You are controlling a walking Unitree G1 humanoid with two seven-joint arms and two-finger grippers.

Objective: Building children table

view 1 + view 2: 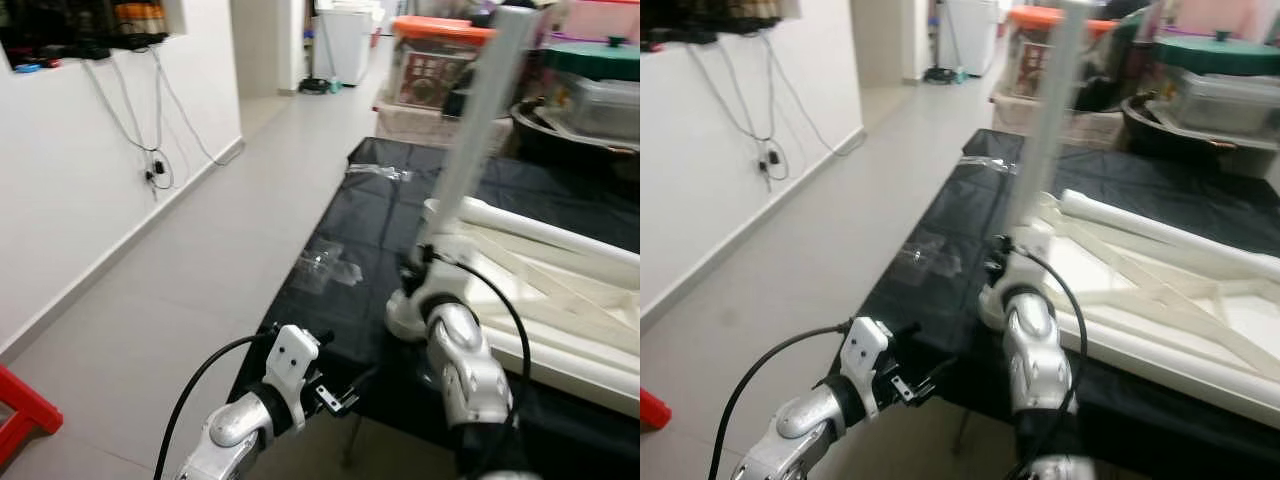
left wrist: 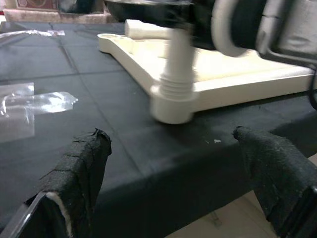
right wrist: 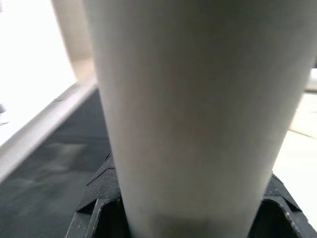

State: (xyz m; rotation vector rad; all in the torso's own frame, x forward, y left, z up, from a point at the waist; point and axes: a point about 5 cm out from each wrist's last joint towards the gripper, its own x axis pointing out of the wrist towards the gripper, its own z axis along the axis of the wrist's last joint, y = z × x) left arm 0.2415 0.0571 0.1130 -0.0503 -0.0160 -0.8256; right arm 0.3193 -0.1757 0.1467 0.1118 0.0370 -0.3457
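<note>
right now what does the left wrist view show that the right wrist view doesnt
Left wrist view: the left gripper open, short of the black cloth, with clear plastic bags and the socket at the corner of the upturned white tabletop that takes the leg.

Right wrist view: the leg's surface close up, between the right gripper's fingers.

Both: the white table leg and black cloth.

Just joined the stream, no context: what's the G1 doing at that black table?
It is assembling a white children's table top that lies upside down on the black-covered table. The right claw is closed around a white leg standing upright in the corner socket nearest the robot. The left claw is open and empty, hovering just off the table edge. Clear plastic wrappers lie nearby.
</note>
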